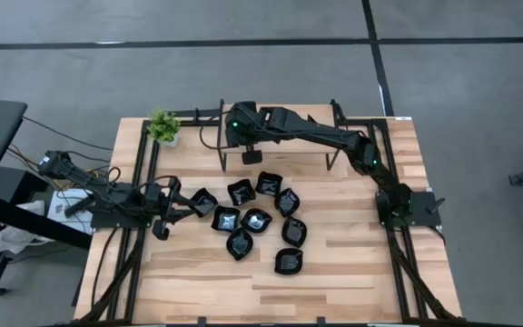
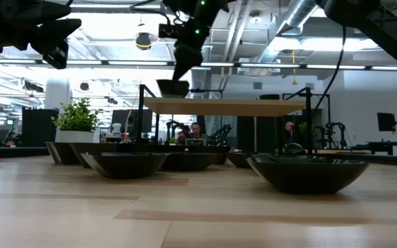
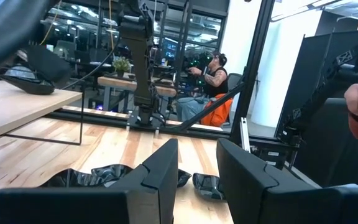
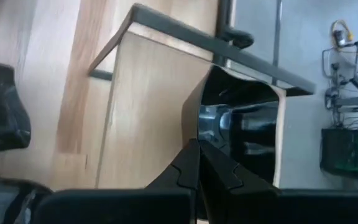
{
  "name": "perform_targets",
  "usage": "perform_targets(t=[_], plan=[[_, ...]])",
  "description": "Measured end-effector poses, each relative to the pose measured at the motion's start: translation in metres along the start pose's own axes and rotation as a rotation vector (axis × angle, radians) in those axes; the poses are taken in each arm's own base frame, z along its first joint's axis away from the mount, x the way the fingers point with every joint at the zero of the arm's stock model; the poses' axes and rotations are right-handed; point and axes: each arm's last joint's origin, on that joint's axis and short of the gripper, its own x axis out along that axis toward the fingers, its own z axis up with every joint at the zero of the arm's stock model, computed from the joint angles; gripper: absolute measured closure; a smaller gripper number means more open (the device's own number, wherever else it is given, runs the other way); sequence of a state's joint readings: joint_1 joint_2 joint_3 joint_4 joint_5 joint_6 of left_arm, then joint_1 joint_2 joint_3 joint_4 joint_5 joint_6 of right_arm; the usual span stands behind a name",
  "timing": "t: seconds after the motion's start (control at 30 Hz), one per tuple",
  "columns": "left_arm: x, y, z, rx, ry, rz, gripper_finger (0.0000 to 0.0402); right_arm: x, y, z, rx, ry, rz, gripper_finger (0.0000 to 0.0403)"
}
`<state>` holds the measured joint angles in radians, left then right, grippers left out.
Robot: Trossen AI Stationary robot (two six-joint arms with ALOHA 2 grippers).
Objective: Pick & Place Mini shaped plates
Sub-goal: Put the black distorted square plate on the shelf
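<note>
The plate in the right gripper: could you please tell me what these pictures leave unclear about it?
Low view: the held plate shows edge-on only, so whether it touches the shelf cannot be judged.
High view: the right gripper covers the held plate, so its shape is hidden.
Right wrist view: the held plate is blurred and partly behind the shut fingers.

Nine mini shaped plates (image 1: pixel 254 221), glossy black, lie clustered mid-table, close together and upright, some touching. Shapes vary: squarish (image 1: pixel 203 201), rounded (image 1: pixel 293 231), leaf-like (image 1: pixel 240 243). One more black plate (image 4: pixel 244 134) sits on the raised wooden shelf (image 4: pixel 148 118), pinched at its rim.
</note>
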<state>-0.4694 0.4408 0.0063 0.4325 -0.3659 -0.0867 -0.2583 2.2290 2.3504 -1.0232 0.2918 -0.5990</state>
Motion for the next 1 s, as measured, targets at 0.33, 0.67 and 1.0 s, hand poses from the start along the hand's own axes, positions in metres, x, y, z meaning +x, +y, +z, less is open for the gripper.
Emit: perform_targets(t=[0.33,0.67,1.0], plan=[[0.0000,-0.0001,0.0003,-0.001,-0.003,0.000,0.0289,0.0122,-0.0060,-0.0033,0.015,0.001,-0.016,0.0403],[0.0000,0.0000,0.0006,-0.002,-0.006,0.000,0.0289,0.0120,-0.0062,-0.0020,0.023,-0.011,-0.019,0.0403],[0.0000,-0.0001,0.0013,-0.004,-0.012,-0.001,0.0289,0.0120,-0.0071,-0.0007,0.051,-0.025,-0.028,0.0396]])
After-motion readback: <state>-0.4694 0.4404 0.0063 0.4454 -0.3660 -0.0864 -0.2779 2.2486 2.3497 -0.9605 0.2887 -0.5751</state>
